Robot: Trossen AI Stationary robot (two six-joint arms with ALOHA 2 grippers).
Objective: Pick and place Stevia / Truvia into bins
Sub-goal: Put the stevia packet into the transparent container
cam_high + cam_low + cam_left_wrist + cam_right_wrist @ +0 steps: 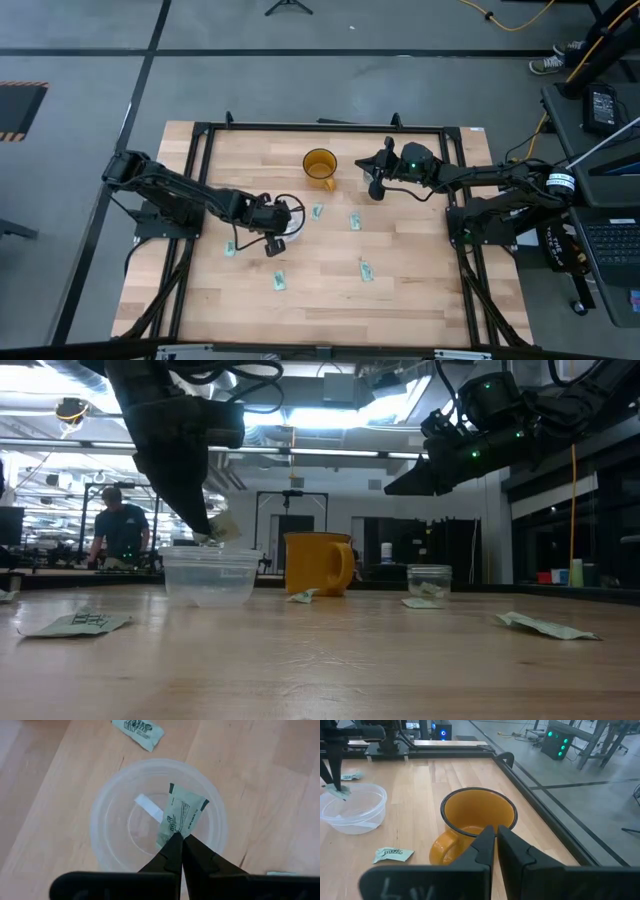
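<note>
- Left gripper (179,840): fingers pinched on a Stevia packet (181,814), hanging it directly over the wide whitish cup (107,807), likely for a drop.
- Below: cup holds a white slip (148,806).
- Farther out: loose packets (361,268) on table (420,290).
- Right gripper (496,840): fingers nearly together, empty, waiting to the right of the amber cup (470,817).

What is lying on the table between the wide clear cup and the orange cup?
In the low view, one packet lies between the wide clear cup and the orange cup.

Pale matt wood table (400,300); clear glossy plastic cup (112,805); crinkled paper packet (182,812); glossy amber mug (470,812).
</note>
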